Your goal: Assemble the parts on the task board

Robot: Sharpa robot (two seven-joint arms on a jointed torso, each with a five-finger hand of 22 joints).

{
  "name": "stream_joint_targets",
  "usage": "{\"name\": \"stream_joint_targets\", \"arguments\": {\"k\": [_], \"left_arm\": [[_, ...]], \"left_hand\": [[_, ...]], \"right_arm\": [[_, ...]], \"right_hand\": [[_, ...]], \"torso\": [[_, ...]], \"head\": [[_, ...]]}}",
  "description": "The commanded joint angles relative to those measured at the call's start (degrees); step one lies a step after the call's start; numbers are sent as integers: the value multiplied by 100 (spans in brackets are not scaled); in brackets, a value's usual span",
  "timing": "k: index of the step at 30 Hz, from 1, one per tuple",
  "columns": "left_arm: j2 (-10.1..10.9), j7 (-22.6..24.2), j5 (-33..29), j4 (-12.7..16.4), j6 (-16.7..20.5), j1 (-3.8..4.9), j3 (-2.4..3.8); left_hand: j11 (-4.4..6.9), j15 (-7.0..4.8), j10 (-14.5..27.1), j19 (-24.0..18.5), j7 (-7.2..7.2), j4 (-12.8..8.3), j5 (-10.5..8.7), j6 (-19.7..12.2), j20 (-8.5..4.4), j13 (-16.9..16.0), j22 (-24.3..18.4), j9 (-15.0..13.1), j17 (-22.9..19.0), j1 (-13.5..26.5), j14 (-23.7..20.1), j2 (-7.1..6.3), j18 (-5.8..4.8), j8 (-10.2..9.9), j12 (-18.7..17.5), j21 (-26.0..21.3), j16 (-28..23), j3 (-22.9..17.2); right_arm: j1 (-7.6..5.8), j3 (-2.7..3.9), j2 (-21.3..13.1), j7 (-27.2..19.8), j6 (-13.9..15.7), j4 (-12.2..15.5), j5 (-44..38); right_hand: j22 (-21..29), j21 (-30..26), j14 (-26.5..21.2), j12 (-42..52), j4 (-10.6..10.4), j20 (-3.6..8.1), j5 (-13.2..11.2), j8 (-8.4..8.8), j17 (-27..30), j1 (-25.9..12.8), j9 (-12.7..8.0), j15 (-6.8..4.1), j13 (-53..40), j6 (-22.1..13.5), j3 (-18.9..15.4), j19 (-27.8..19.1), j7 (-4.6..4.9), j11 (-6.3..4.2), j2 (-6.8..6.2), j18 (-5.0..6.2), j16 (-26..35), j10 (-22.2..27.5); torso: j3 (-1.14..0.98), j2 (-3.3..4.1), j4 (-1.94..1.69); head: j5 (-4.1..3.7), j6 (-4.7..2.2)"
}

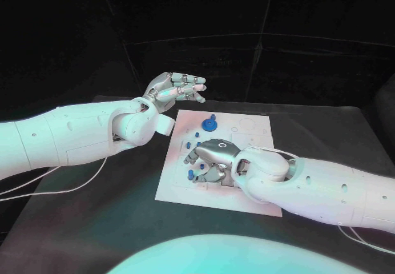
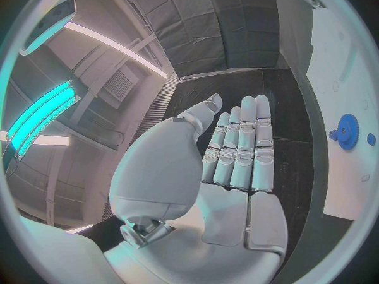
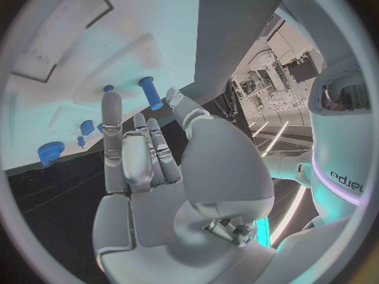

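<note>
While both hands point(image 1: 175, 87) point(image 1: 212, 160) hold nothing, fingers apart, blue parts point(image 1: 209, 122) dot the white task board point(image 1: 251, 128)

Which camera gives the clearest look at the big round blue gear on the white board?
The left wrist view: the round blue toothed gear sits unobstructed on the white task board. The head view shows it small; in the right wrist view it looks small and distorted.

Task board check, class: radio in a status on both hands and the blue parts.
Left hand open, raised beyond the task board. Right hand over the board's near half, grip unclear. Blue gear on the far half; small blue parts beside the right hand. Nothing else in the way.
</note>
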State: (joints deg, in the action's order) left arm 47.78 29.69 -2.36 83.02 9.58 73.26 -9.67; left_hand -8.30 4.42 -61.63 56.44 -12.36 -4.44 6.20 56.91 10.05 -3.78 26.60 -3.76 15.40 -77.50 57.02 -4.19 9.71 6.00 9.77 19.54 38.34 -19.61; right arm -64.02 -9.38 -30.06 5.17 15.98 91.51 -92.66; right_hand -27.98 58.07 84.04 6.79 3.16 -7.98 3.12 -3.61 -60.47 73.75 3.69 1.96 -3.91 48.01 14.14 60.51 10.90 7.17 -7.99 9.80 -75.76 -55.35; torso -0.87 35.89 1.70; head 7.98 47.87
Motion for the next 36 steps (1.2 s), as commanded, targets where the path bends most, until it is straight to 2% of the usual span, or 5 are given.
{"name": "stream_joint_targets", "arguments": {"k": [1,11,21,29,36], "left_arm": [[15,22,-11,5,-60,10,5],[30,27,-11,-81,-57,9,3],[23,28,-12,-126,-63,7,1],[11,18,-12,-140,-84,6,-2],[5,20,-12,-167,-87,4,-4]], "left_hand": [[-16,9,41,43,2,-21,-17,-46,5,5,-10,-8,-6,-66,32,14,54,32,25,-25,-27,4],[-16,9,46,43,3,-26,-17,-49,5,5,-13,-8,-12,-70,33,14,54,36,31,-26,-31,7],[-16,9,46,43,3,-26,-17,-49,5,5,-13,-8,-12,-70,33,14,54,36,31,-26,-31,7],[-16,10,46,43,2,-25,-17,-49,5,5,-15,-8,-14,-68,34,15,53,38,35,-26,-33,10],[-16,10,47,43,2,-24,-18,-50,5,5,-15,-8,-15,-65,34,14,53,39,36,-27,-34,12]], "right_arm": [[-19,10,-275,-530,738,214,391],[-389,33,-1580,-1231,714,857,2485],[-467,19,-2491,102,857,1266,3096],[-247,-15,-2835,1367,860,1409,2509],[-66,-40,-2880,2182,870,1484,1755]], "right_hand": [[24,-47,33,115,-68,4,-26,0,27,27,7,5,-12,-23,-279,27,2,10,28,78,30,-5],[-443,258,190,698,-115,114,-1,-236,-518,373,104,-138,-99,859,-418,329,-115,-199,471,21,-308,-1139],[-1254,766,340,1682,-433,365,755,-328,-1311,55,89,-404,-756,1157,-847,761,-392,-524,351,-115,-743,-2269],[-1908,1135,456,6167,-1039,427,1136,-695,-2147,-193,108,-420,-5671,971,-1682,1055,-427,-544,502,-218,-1141,-2519],[-2201,1287,501,7257,-1310,385,1163,-1022,-2445,-103,140,-396,-7080,816,-2134,1184,-412,-514,505,-265,-1258,-2777]], "torso": [[2,-19,14],[5,-76,56],[19,-113,99],[24,-118,113],[17,-122,114]], "head": [[-11,1],[-100,-11],[-371,-64],[-538,-80],[-588,-70]]}}
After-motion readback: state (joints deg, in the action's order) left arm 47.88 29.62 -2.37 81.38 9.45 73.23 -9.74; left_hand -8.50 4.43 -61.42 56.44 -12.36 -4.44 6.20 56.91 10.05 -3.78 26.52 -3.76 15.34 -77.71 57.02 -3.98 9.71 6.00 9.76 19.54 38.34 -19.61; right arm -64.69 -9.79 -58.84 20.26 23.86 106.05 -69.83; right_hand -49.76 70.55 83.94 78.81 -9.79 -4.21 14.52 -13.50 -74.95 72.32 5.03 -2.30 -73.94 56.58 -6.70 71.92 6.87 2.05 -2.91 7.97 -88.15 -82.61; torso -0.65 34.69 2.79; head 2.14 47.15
